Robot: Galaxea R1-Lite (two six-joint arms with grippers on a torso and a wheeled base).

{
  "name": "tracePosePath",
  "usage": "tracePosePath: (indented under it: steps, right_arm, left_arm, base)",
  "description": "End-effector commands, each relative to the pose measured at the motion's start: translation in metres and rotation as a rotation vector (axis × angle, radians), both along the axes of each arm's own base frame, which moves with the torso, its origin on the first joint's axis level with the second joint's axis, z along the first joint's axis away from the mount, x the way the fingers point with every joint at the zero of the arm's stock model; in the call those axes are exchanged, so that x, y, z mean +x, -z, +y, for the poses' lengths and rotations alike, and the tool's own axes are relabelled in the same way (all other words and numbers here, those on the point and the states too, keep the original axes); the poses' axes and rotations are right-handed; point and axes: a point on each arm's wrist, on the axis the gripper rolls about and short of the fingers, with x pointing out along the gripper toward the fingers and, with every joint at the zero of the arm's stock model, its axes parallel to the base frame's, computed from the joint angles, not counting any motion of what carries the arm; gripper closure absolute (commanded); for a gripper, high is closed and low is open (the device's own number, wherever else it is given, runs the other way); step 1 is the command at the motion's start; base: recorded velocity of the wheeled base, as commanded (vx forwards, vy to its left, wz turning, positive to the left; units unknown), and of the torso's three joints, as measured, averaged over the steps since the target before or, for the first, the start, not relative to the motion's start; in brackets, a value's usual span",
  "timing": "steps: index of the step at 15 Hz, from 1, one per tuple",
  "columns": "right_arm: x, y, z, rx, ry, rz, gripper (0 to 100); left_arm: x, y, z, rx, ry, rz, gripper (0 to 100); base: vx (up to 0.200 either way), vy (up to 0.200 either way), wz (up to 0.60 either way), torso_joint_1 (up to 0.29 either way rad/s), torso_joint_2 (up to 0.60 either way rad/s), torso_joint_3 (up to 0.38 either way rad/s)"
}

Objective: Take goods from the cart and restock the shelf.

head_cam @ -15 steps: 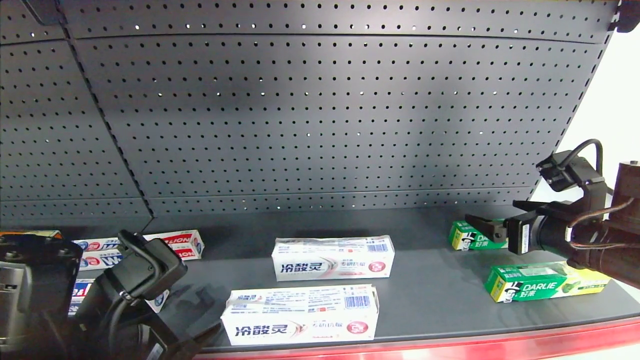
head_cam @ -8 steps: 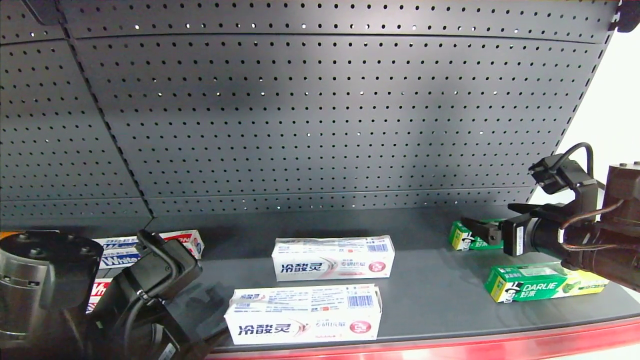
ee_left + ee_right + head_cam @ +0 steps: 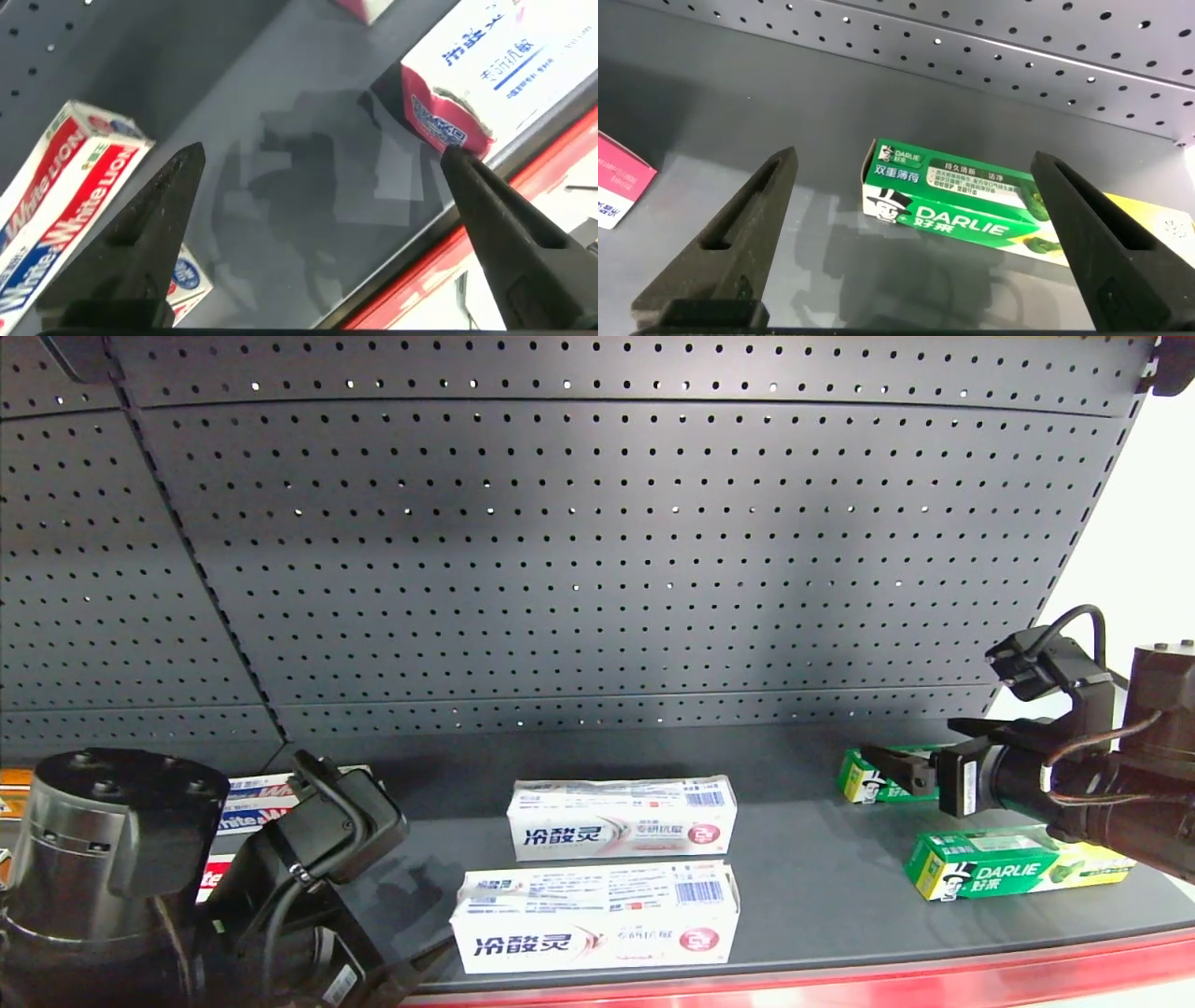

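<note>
- The shelf (image 3: 822, 887) carries four boxes across its middle and right, and here is how they lie.
- Two white toothpaste boxes sit mid-shelf, both lengthwise: the front white box (image 3: 597, 919) near the red front lip, the rear white box (image 3: 621, 819) just behind it.
- Two green toothpaste boxes are on the right: the front green box (image 3: 1018, 863) and the rear green box (image 3: 864, 775) near the pegboard back panel (image 3: 597, 569).
- At least two red-and-white boxes (image 3: 70, 205) lie far left, partly hidden by the left arm.
- The left tool (image 3: 322, 159) is spread wide and holds nothing, low over the shelf's front left, with one fingertip (image 3: 458, 163) right at the front white box's torn end.
- The right tool (image 3: 915, 161) gapes wide and is empty too, hovering above the rear green box.
</note>
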Motion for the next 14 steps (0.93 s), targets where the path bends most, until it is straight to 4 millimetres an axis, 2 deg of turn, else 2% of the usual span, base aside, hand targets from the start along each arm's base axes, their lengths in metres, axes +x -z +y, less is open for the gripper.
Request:
tracePosePath:
  steps: [1, 14]
  right_arm:
    - [0.0, 0.0, 0.0, 0.0, 0.0, 0.0, 0]
    - [-0.003, -0.001, 0.002, -0.008, -0.014, -0.009, 0]
  left_arm:
    - [0.0, 0.0, -0.002, 0.0, 0.007, -0.001, 0]
    - [0.002, 0.004, -0.012, 0.006, 0.048, 0.01, 0]
  base:
    - [0.0, 0.0, 0.0, 0.0, 0.0, 0.0]
    - [0.0, 0.0, 0.0, 0.0, 0.0, 0.0]
